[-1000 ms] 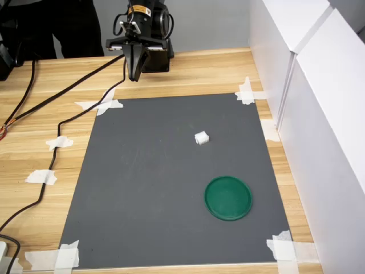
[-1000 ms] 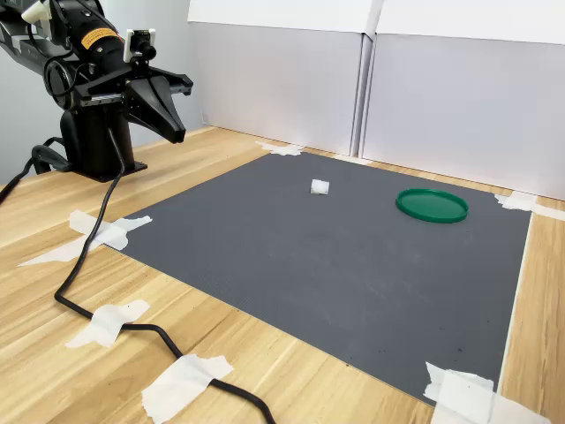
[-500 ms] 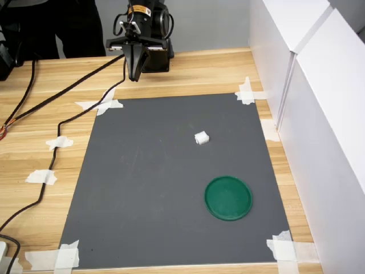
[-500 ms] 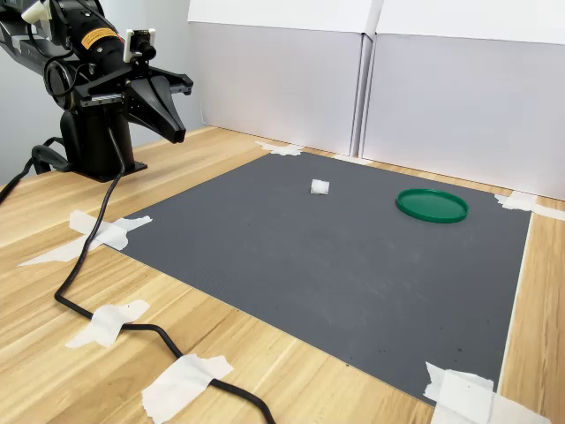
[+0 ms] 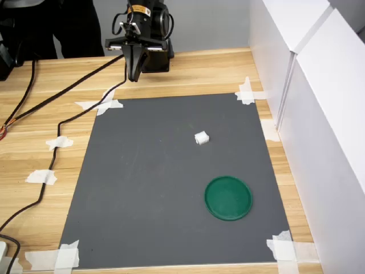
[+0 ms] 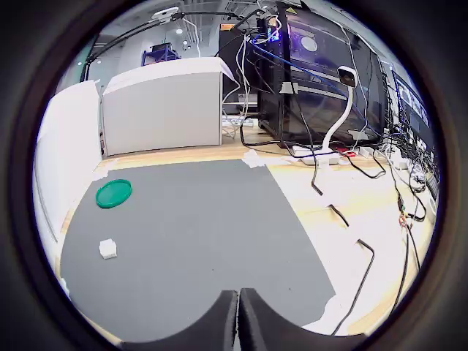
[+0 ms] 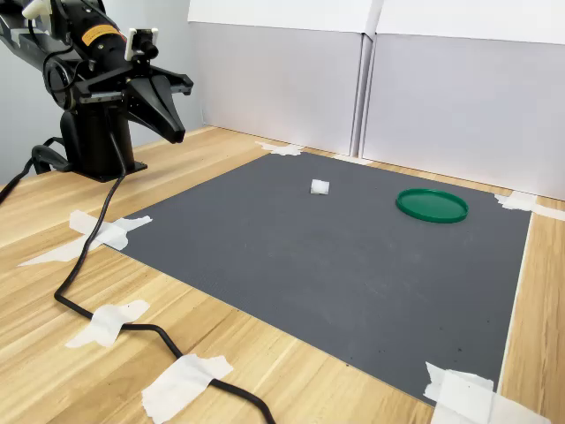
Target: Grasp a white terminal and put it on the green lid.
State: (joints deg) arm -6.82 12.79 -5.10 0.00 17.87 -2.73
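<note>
A tiny white terminal (image 5: 201,137) (image 7: 320,186) (image 6: 108,248) lies on the dark grey mat (image 5: 148,188), apart from everything. The round green lid (image 5: 228,197) (image 7: 432,205) (image 6: 114,194) rests flat on the same mat, nearer the white panels. My gripper (image 5: 133,75) (image 7: 177,134) (image 6: 238,307) hangs in the air over the wooden table beyond the mat's far corner, close to the arm's base. Its two black fingers are pressed together with nothing between them. It is well away from both the terminal and the lid.
White panels (image 5: 319,114) wall the first exterior view's right side. Black cables (image 5: 63,114) run across the wood, held by strips of white tape (image 5: 102,104). Tape also pins the mat's corners. A person in dark clothes (image 5: 51,23) stands behind the table.
The gripper has stayed still near the base. The terminal and the lid have not moved.
</note>
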